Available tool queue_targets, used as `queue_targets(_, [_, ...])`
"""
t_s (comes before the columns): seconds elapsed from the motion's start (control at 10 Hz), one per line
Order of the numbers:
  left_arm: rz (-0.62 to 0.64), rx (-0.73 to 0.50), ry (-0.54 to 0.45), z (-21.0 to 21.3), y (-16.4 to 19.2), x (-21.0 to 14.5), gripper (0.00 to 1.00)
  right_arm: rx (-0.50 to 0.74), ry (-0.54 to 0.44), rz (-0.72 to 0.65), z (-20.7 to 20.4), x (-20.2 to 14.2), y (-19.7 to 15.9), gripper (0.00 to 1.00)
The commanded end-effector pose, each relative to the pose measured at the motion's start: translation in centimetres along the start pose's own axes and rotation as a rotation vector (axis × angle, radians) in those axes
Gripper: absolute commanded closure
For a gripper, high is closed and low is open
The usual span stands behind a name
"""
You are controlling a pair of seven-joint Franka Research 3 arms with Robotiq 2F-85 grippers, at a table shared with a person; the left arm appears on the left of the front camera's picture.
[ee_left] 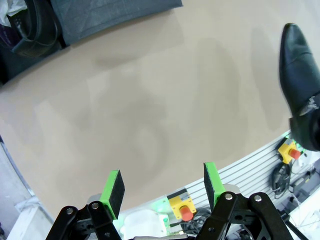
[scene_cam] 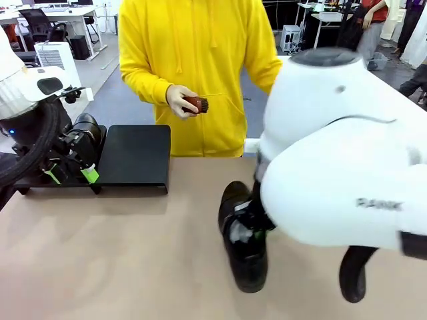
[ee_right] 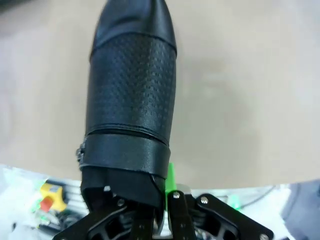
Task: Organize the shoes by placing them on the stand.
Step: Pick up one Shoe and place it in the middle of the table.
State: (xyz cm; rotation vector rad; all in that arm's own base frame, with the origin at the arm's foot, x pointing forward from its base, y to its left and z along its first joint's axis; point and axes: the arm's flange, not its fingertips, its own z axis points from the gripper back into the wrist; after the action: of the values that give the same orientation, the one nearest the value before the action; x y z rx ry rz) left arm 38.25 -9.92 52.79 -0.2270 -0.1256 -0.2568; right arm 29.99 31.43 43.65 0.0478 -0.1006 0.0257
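At the left end of the stand (scene_cam: 133, 157), just by its down-turned front edge, the left gripper (scene_cam: 71, 175) is held over the tan table (scene_cam: 120, 253). Its green pads are spread apart and nothing is held between them; in the left wrist view bare table and a black shoe are seen past the left gripper (ee_left: 163, 185), with the stand (ee_left: 115, 12) farther off. Behind the stand's right end a person in a yellow hoodie (scene_cam: 200, 40) is seen, and a small red-handled brush (scene_cam: 197, 104) is held in the person's hand (scene_cam: 179, 100). To the right of the stand and nearer the robot, well apart from it, a glossy black shoe (scene_cam: 243, 257) is found. It is clamped at its heel rim by the closed right gripper (scene_cam: 253, 225), a grip confirmed in the right wrist view, where the shoe (ee_right: 131, 90) stretches away from the right gripper (ee_right: 162, 200). Whether the sole touches the table cannot be told.
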Motion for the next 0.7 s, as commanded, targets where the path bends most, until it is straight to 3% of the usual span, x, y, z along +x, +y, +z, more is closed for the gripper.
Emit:
queue_targets(0.0, [-0.005, -0.007, 0.001, 0.0, 0.2, -0.2, 0.18, 0.058, 0.017, -0.01, -1.5, 1.7, 2.2, 1.0])
queue_targets(0.3, [-0.005, -0.007, 0.001, 0.0, 0.2, -0.2, 0.18, 0.052, 0.023, -0.049, -5.5, 1.8, 5.0, 1.0])
queue_targets(0.6, [-0.005, -0.007, 0.001, 0.0, 0.2, -0.2, 0.18, 0.053, 0.017, -0.046, -8.4, 2.9, 5.6, 1.0])
